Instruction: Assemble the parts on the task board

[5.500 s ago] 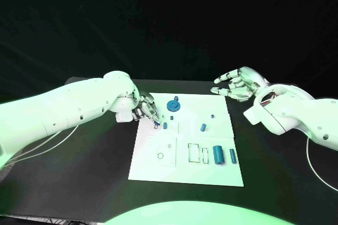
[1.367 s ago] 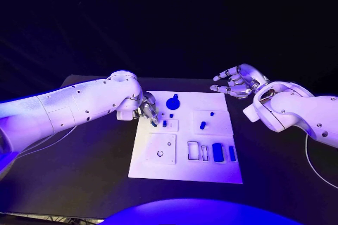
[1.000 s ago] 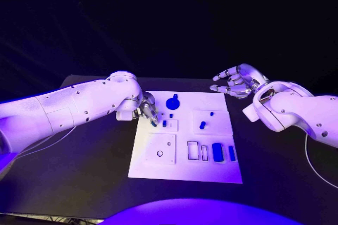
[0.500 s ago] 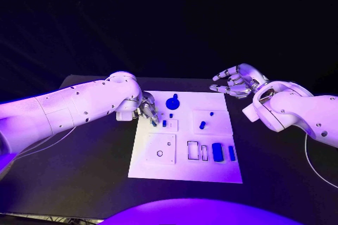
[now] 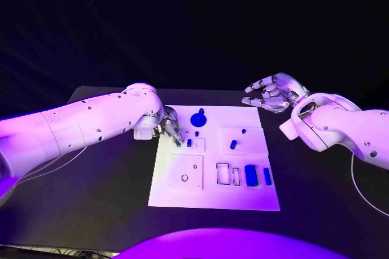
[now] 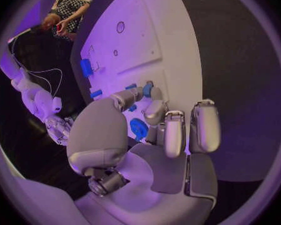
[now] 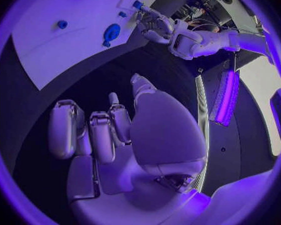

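The white task board [image 5: 212, 197] lies in the middle of the black table. My left hand [image 5: 168, 126] is over the board's left edge and pinches a small blue peg [image 6: 147, 89] between thumb and a fingertip, low over the board. In the right wrist view this peg [image 7: 137, 5] sticks out from the left hand's [image 7: 154, 26] fingertips. Close by are a blue gear-shaped part [image 5: 198, 119], a short peg [image 5: 189, 141] and another peg [image 5: 233, 144]. My right hand [image 5: 273, 95] hangs beyond the board's far right corner, fingers apart and loosely curled, holding nothing.
Two blue cylinders [image 5: 250, 175] [image 5: 267, 176] lie beside rectangular slots [image 5: 222, 173] on the board's near right. A square plate with a round hole [image 5: 185, 177] sits at the near left. Black table [image 5: 105, 191] surrounds the board.
Both arms stay almost still. The left hand's fingertips have shifted only slightly with the small peg at the board's left side.
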Robot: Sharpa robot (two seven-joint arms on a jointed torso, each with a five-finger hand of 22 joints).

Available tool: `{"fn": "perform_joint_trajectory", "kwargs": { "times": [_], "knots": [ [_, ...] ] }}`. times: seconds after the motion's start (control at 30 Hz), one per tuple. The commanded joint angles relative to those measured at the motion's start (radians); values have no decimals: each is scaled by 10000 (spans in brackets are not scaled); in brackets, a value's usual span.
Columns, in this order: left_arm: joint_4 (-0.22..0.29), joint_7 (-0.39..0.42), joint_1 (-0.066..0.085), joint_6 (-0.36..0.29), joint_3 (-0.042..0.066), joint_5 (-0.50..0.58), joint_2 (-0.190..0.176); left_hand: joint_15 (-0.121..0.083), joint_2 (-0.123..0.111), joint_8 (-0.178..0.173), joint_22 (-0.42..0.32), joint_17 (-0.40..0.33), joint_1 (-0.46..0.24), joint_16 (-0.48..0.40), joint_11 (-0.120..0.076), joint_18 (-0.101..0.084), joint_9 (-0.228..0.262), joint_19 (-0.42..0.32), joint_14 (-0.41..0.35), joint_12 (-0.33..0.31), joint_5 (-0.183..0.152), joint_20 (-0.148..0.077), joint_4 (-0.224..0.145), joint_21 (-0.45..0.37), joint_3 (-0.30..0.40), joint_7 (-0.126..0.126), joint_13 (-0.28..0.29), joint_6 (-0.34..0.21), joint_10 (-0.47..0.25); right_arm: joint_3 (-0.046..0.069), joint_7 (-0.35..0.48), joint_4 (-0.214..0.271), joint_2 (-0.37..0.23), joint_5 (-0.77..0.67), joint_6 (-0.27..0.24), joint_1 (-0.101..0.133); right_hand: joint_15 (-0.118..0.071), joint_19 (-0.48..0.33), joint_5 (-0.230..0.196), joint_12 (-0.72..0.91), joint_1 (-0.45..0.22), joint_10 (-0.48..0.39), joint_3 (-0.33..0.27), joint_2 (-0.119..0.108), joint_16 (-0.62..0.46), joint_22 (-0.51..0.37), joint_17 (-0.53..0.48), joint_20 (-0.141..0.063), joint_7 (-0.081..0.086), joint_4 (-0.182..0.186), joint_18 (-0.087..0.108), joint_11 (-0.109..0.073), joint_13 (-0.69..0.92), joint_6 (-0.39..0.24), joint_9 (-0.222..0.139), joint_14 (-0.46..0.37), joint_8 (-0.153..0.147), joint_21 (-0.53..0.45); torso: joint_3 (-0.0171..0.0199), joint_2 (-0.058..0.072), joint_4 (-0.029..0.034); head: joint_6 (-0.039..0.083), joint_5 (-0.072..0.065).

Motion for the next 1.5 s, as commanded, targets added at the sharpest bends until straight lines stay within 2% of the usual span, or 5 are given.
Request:
{"fn": "perform_joint_trajectory", "kwargs": {
  "times": [0.03, 0.7, 0.77, 0.83, 1.5],
  "knots": [
    [43, -32, -49, 294, -32, 39, 6, -79, -21, -65, 10, 2566, -96, 29, -39, -131, -3, 10, 1038, 38, -35, -89, 18, 38, -68, -71, -12, 152, 16, 3, 144, 19, -4, -121, 83, -6, -56, -56, 53, -48, -86, -71, -51, -9, -74, 1118, 1719, -28, -3, -21, 180, -5, 557, 3, -21, 841, 38, -84, -1, 4, -2, -14, 4],
    [37, -38, -49, 208, -28, 93, -64, -78, 584, -171, -14, 2539, 783, 14, -40, -128, 71, -12, 1030, -9, -158, -89, -315, 5, 77, -61, -92, 96, -24, 3, 135, 2, 5, -128, 94, -6, -56, -56, 53, -48, -86, -71, -51, -9, -74, 1118, 1719, -28, -3, -21, 180, -5, 557, 3, -21, 841, 38, -84, 0, 9, -10, 0, 11],
    [57, -36, -49, 225, -25, 124, -81, -41, 796, -239, -30, 2517, 1096, 2, 5, -124, 100, -27, 1023, -66, -1448, -62, -452, -13, 215, -11, -177, 33, -69, 3, 137, 0, 9, -129, 94, -6, -56, -56, 53, -48, -86, -71, -51, -9, -74, 1118, 1719, -28, -3, -21, 180, -5, 557, 3, -21, 841, 38, -84, 0, 10, -8, -8, 7],
    [83, -34, -47, 250, -20, 152, -100, -27, 821, -259, -54, 2508, 1134, -3, 16, -118, 108, -44, 1020, -99, -1619, -50, -466, -29, 244, 0, -232, 29, -93, 3, 139, -4, 12, -129, 95, -6, -56, -56, 53, -48, -86, -71, -51, -9, -74, 1118, 1719, -28, -3, -21, 180, -5, 557, 3, -21, 841, 38, -84, -2, 6, -5, -13, 5],
    [174, -66, 16, 675, 69, 95, -145, -13, 835, -265, -64, 2518, 1112, 2, 36, -116, 124, -53, 1023, -120, -1719, -40, -441, -38, 166, 21, -270, 41, -108, 3, 137, -13, 20, -132, 98, -6, -56, -56, 53, -48, -86, -71, -51, -9, -74, 1118, 1719, -28, -3, -21, 180, -5, 557, 3, -21, 841, 38, -84, 8, 6, -7, -15, 19]
  ]
}}
